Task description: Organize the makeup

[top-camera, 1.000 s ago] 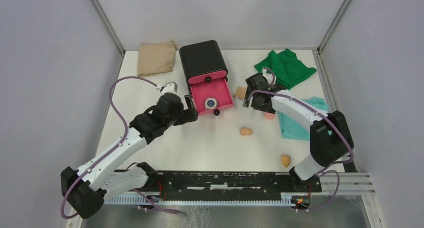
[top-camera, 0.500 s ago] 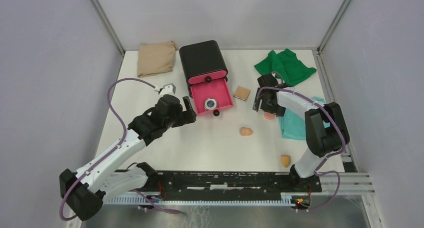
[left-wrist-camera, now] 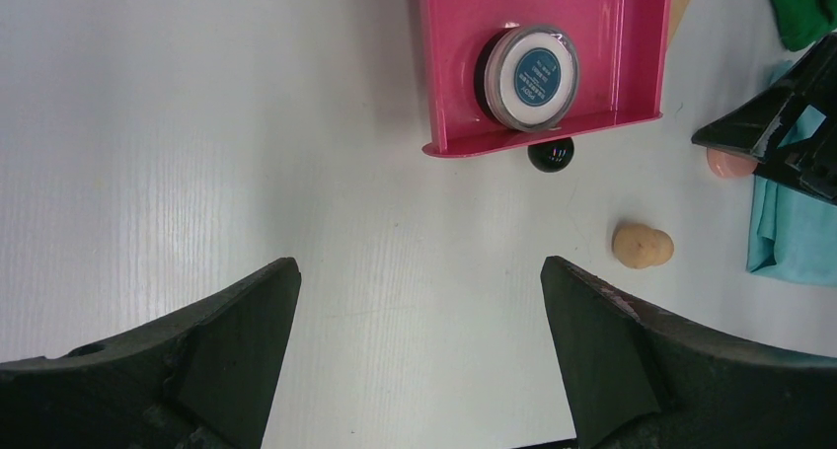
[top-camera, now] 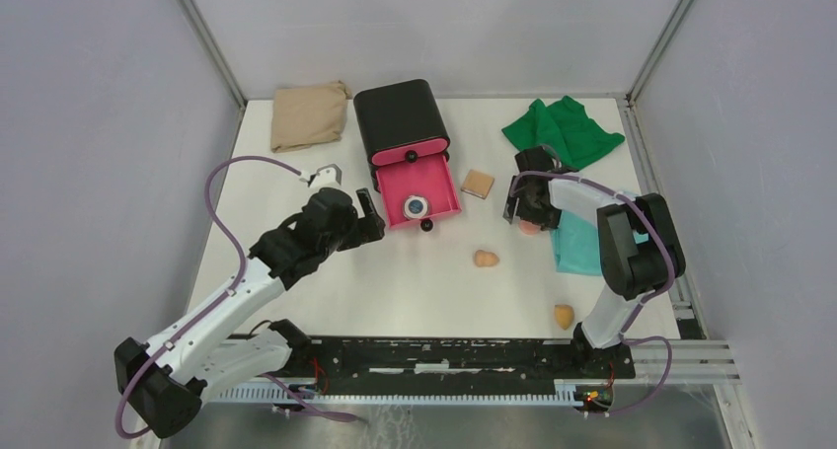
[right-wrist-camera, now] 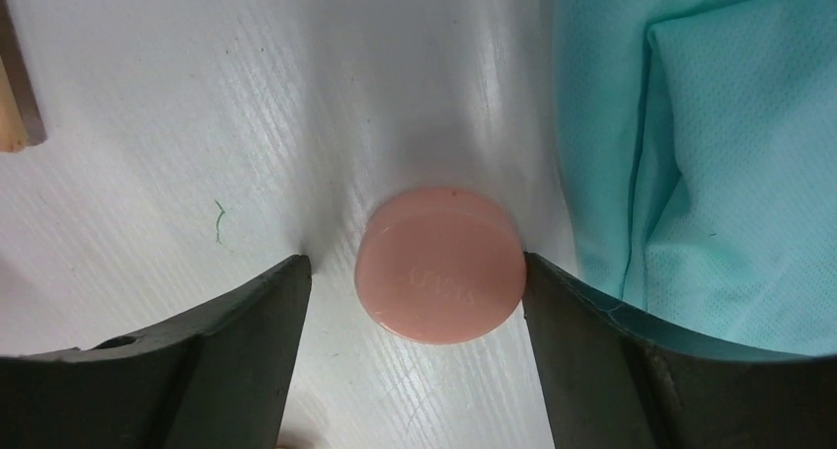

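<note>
Beige cloth: folded, at the far left corner of the bench.
Left arm: reaches from the near left edge towards the open drawer.
Left jaws: spread wide with nothing between them, over bare bench just left of the drawer's front.
Black box: far middle of the bench, with its upper pink drawer shut and its lower one pulled out.
Open drawer: a shallow pink tray, drawn out towards the near side.
Compact: round and silvery with a dark-blue centre, lying flat inside the open drawer close to its front wall.
Tan pad: square, flat on the bench just beside the drawer's right wall.
First sponge: tan and egg-shaped, alone on open bench between the two arms.
Right jaws: parted and down at the bench, with the pink piece between them. One finger is at its rim. The other stands off with a gap, so the piece is not clamped.
Pink piece: round and flat, on the bench just beside the teal cloth's edge.
Second sponge: tan, near the front edge, well apart from the first.
Green cloth: crumpled, far right.
Teal cloth: right side, partly under the right arm.
</note>
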Robot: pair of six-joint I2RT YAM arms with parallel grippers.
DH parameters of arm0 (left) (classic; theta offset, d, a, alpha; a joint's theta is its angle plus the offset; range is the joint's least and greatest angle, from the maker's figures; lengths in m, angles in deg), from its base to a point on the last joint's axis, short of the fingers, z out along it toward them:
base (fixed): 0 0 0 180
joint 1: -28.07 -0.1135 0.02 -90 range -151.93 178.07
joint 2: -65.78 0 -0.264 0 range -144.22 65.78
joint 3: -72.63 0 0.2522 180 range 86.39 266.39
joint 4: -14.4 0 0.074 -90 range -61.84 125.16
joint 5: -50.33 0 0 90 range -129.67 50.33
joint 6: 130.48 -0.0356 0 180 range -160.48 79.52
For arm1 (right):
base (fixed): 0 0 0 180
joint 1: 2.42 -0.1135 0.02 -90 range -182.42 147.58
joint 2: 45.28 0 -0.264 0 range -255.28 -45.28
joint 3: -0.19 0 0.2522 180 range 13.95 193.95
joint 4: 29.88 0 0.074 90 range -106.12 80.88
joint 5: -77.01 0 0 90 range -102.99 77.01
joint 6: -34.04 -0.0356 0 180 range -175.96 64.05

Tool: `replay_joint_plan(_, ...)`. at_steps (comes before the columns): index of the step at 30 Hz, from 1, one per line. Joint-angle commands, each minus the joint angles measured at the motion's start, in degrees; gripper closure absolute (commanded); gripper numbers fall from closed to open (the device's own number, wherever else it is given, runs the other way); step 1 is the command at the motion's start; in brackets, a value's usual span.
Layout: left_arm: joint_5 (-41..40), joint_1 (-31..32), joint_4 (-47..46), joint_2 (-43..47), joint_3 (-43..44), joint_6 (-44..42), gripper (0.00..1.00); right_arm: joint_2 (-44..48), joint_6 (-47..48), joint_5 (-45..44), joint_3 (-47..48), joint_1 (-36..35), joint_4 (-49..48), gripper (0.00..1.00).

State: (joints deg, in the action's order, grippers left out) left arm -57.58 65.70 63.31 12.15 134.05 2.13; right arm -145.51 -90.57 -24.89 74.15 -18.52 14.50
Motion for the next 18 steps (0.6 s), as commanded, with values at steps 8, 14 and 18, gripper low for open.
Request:
replay_joint_plan(8,-1.5,-0.1,-1.7,0.4,0.3,1.9,0.01,2.6,1.0,2.1,-2.2,1.2,-3.9,0.44)
replay_joint_plan(14,-2.0,-0.2,-1.7,0.8,0.3,1.9,0.01,9.9,0.5,5.1,-2.9,1.1,-2.2,0.50)
replay_joint_plan(18,-3.0,-0.2,-1.2,1.9,0.4,1.9,0.01,15.7,0.5,8.4,-2.2,0.1,-1.1,0.48)
